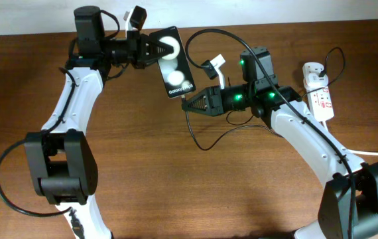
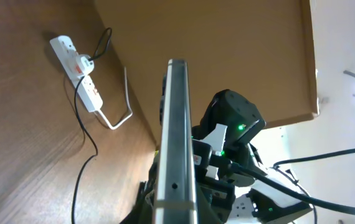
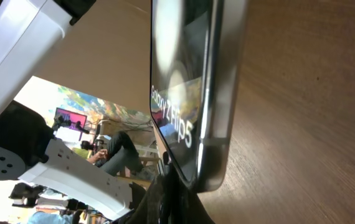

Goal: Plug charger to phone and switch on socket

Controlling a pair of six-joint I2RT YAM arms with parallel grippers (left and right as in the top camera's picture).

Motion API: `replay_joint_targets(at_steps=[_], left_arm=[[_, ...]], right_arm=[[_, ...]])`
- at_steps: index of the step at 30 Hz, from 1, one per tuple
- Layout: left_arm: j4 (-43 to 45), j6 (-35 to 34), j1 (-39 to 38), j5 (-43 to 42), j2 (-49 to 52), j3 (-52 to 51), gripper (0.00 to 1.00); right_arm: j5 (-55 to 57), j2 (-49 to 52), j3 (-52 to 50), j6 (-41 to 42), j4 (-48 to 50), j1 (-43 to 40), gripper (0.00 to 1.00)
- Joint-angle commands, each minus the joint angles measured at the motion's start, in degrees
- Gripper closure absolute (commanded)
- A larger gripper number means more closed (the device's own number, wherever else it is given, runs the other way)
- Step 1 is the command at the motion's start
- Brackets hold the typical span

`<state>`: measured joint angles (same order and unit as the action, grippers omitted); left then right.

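Phone (image 1: 174,63) is gripped at its top end by the left claw (image 1: 154,50), screen up and catching the lights, over the far middle of the bench (image 1: 142,166) and apparently lifted clear of it. Its "Galaxy" end points at the right claw (image 1: 190,101), which looks clenched on the connector end of the charger (image 1: 202,149). The thin black cable loops slackly down from there and back under the right arm. Whether the tip has entered the port cannot be told, since the right wrist view shows the phone's "Galaxy" end close up but the dark claw hides the port. I judge the phone light and rigid but glossy, so it could slip or twist under a push. A hold across its long edges, away from the port, suits it best. The cable is limp and gives no stiffness of its own, so it should be pinched just behind the tip. At the far right lies the socket (image 1: 320,93), well apart from both claws.
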<state>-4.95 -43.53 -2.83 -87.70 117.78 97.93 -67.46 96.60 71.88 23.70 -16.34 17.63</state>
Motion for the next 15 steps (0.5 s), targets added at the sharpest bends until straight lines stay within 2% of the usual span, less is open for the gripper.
replay_joint_targets(at_steps=[1, 9, 15], left_arm=[[1.33, 0.11, -0.46, -2.43, -0.13, 0.37, 1.00], [1.46, 0.11, -0.50, -2.43, -0.13, 0.37, 1.00], [1.46, 0.11, -0.50, -2.43, -0.13, 0.37, 1.00]], right_arm=[[0.22, 0.44, -0.07, -0.22, 0.79, -0.11, 0.96], [-0.02, 0.61, -0.07, 0.85, 3.13, -0.11, 0.96], [-4.98, 2.62, -0.07, 2.36, 5.31, -0.92, 0.96]])
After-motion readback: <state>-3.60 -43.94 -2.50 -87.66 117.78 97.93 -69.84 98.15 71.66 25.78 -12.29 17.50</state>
